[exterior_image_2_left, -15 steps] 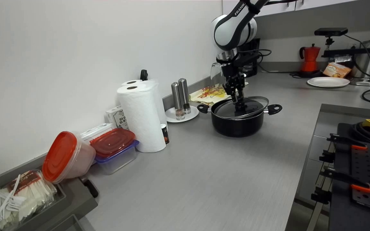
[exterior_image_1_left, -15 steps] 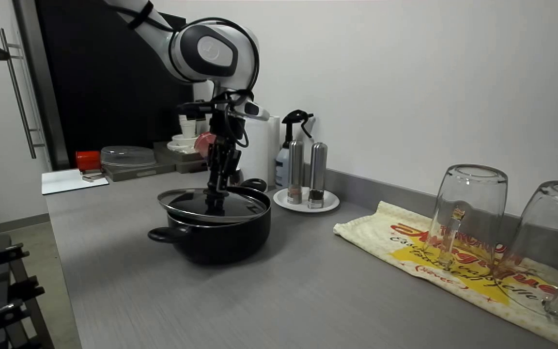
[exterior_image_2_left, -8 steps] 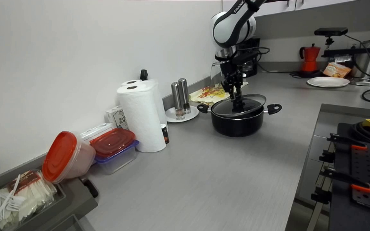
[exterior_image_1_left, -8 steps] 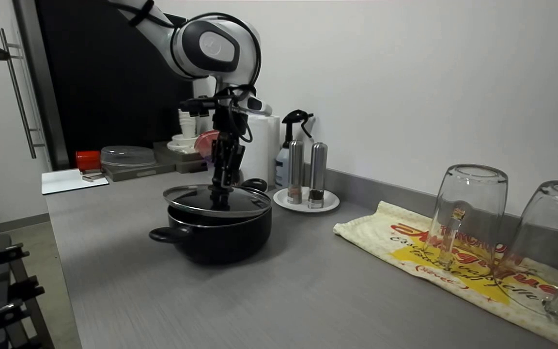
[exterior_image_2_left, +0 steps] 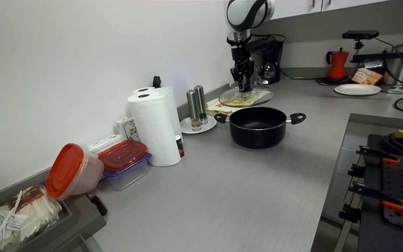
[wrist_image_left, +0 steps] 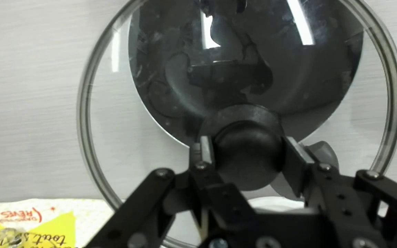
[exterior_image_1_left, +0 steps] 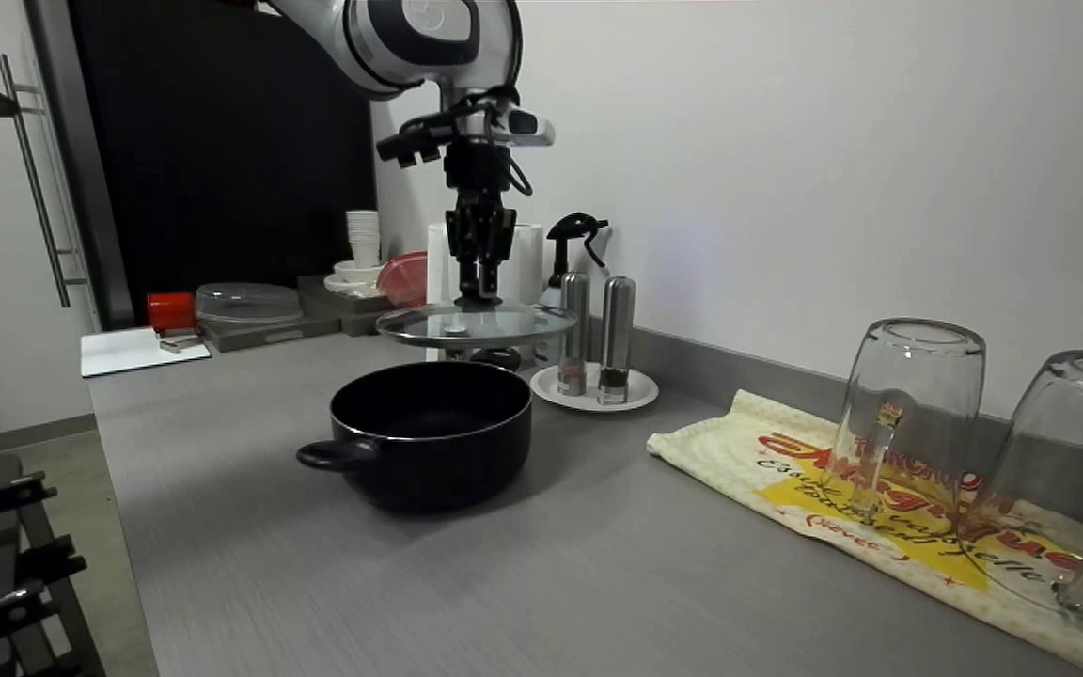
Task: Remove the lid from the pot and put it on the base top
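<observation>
My jaws pinch the lid (exterior_image_1_left: 476, 326) by its knob (wrist_image_left: 248, 158), clear of the pot (exterior_image_1_left: 433, 461), higher and to its right in an exterior view: removal looks done, setting it on the countertop (exterior_image_1_left: 598, 564) remains

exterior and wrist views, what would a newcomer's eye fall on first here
Probably the glass lid, hanging in mid-air with its black knob clasped between the fingers. Next, the uncovered black pot on the grey countertop. After that, at the right of an exterior view, two large glass mugs on a yellow-and-red patterned cloth.
</observation>
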You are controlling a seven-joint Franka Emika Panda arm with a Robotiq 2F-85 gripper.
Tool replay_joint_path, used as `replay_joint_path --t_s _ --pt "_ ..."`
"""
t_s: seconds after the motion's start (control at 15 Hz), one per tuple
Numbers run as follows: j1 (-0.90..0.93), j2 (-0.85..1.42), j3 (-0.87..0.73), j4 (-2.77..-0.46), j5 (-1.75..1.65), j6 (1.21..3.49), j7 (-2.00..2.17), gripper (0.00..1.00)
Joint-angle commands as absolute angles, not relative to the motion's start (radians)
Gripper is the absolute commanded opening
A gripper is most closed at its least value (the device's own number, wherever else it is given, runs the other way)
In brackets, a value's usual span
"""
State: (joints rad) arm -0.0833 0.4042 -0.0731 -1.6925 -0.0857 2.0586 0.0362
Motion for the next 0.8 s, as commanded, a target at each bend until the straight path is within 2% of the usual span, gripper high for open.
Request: replay_joint_path --t_s 0.0,0.53,0.73 --pt "-0.057 0.356 -0.043 -1.699 -0.066 2.057 0.018 0.25" --pt "0.058 0.330 0.080 -1.751 -0.027 2.100 0.015 0.25" --pt "0.110 0.342 0.110 -1.784 -0.033 2.180 0.045 0.25"
